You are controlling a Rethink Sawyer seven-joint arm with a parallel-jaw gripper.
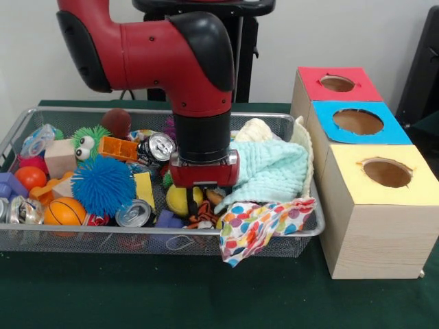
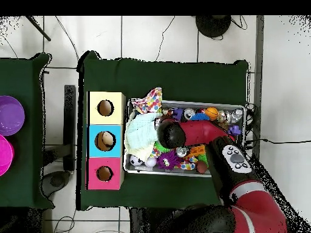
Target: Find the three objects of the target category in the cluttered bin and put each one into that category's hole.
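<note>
We see the green table (image 1: 137, 295) under everything, and above it the red and black arm (image 1: 171, 48) reaching down into the bin (image 1: 171, 243), the long wire-mesh basket that surrounds the gripper (image 1: 197, 199) on all sides. The gripper hangs low among the clutter in the bin's middle, and its tips are lost between the toys, so we cannot tell whether it is spread, closed or gripping anything.

To the gripper's right in the front view stands a row of three pale wooden boxes. The yellow-topped box (image 1: 384, 205) is nearest the camera, the blue-topped box (image 1: 357, 122) sits behind it, and farthest back is the red-topped box with the hole (image 1: 337, 83), well apart from the gripper and outside the bin.

Just right of the gripper lies a mint cloth (image 1: 271, 168), with a polka-dot cloth (image 1: 257, 229) draped over the bin's front rim below it. Left of the gripper we find a spiky blue ball (image 1: 103, 185), a small basketball (image 1: 64, 211) and an orange block (image 1: 118, 148). A silver can (image 1: 134, 214) lies just left and in front of it, another can (image 1: 158, 147) just behind, and a yellow ball (image 1: 180, 200) touches its lower end.
</note>
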